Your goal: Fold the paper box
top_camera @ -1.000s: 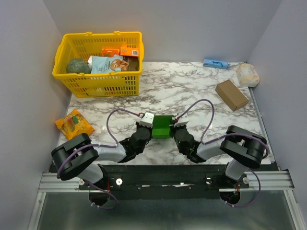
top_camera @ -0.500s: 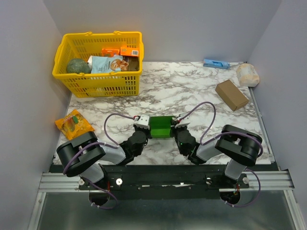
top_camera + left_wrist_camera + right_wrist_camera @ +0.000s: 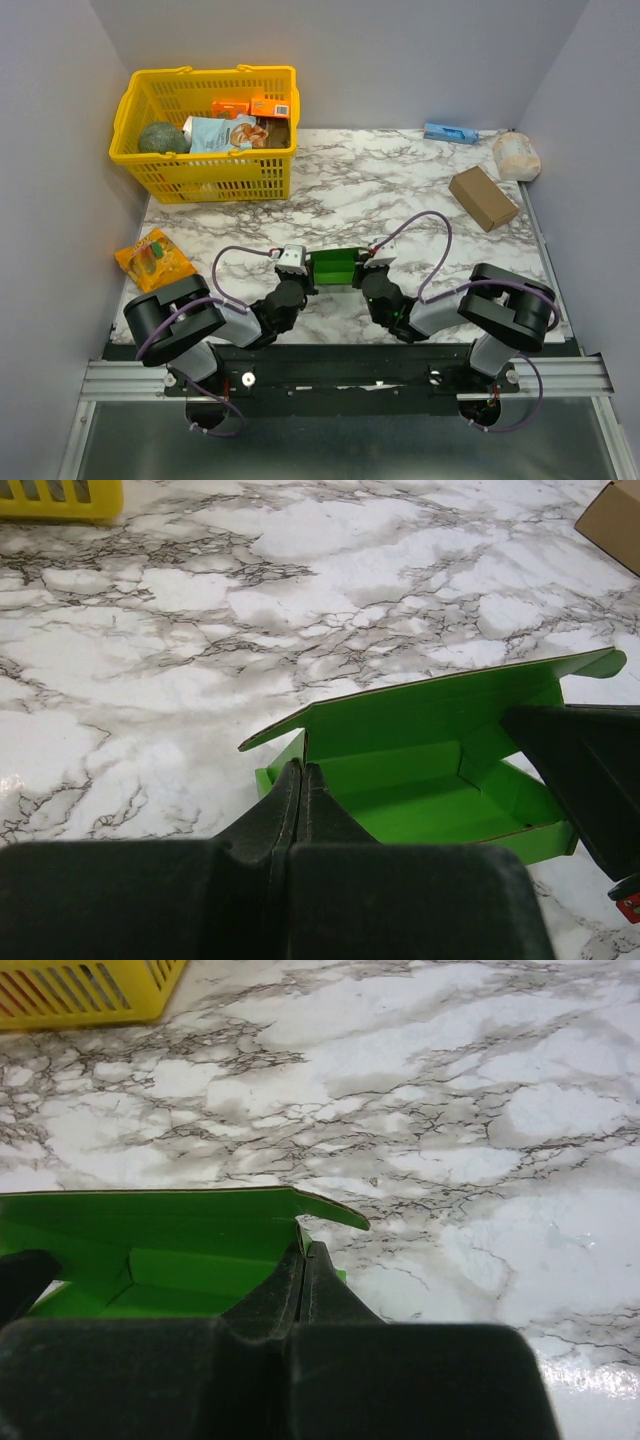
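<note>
The green paper box (image 3: 334, 268) sits between my two grippers near the table's front edge, its tray open upward and a long flap standing at its far side. In the left wrist view the box (image 3: 430, 750) shows its inside floor and the raised flap. My left gripper (image 3: 302, 768) is shut on the box's left side wall. In the right wrist view the box (image 3: 150, 1235) lies to the left. My right gripper (image 3: 305, 1247) is shut on its right side wall. The right gripper's dark finger shows at the right edge of the left wrist view (image 3: 590, 770).
A yellow basket (image 3: 205, 170) with packets stands at the back left. An orange snack packet (image 3: 154, 258) lies at the left edge. A brown cardboard box (image 3: 483, 197), a white roll (image 3: 516, 155) and a blue item (image 3: 450, 132) lie at the back right.
Both grippers have stayed near the front edge with the box between them. The box still sits level, and its long flap now stands up at the far side.
</note>
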{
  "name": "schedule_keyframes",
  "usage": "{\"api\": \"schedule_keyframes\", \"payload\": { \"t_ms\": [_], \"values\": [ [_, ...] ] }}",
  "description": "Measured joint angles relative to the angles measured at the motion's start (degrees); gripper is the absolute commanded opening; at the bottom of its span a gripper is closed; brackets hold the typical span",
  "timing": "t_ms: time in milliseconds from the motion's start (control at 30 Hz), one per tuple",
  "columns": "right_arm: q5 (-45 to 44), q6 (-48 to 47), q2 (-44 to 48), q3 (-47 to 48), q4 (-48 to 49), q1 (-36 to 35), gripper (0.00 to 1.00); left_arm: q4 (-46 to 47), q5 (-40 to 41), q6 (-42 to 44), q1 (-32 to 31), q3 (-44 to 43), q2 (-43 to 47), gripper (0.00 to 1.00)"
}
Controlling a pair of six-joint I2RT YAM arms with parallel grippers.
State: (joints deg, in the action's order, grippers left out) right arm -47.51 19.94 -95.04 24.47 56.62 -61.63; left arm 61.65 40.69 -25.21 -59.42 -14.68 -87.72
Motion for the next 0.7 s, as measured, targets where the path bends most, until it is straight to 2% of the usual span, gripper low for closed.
{"api": "schedule_keyframes", "payload": {
  "t_ms": [100, 167, 267, 300, 333, 400, 500, 700],
  "values": [
    [-1.60, 1.99, 0.39, 1.31, -3.65, -0.44, 0.01, -0.55, 1.11, -1.51, -0.44, 0.00, -0.02, 0.00],
    [-2.05, 3.37, 1.11, 1.70, -6.14, -0.79, 0.05, -1.55, 1.99, -2.54, -0.96, -0.02, 0.33, 0.00],
    [-2.03, 5.35, 2.75, 1.75, -10.14, -1.57, 0.23, -3.28, 2.89, -3.56, -1.79, -0.02, 0.98, 0.00],
    [-1.66, 6.01, 3.39, 1.75, -11.80, -1.95, 0.33, -4.11, 3.48, -3.82, -2.21, -0.02, 1.18, 0.00],
    [-1.27, 6.54, 3.96, 1.75, -13.68, -2.49, 0.39, -4.96, 3.74, -4.04, -2.62, -0.04, 1.36, 0.00],
    [0.13, 7.50, 5.57, 1.75, -18.16, -3.87, 0.49, -8.61, 4.00, -4.50, -4.22, -0.22, 1.33, 0.00],
    [2.47, 8.70, 8.52, 1.77, -25.11, -5.86, 0.59, -12.28, 4.87, -5.01, -6.27, -0.50, 0.96, 0.00],
    [6.84, 12.70, 15.04, 1.88, -37.35, -8.22, 0.64, -15.10, 6.82, -5.46, -8.17, -2.10, -0.55, 0.00]
  ]
}}
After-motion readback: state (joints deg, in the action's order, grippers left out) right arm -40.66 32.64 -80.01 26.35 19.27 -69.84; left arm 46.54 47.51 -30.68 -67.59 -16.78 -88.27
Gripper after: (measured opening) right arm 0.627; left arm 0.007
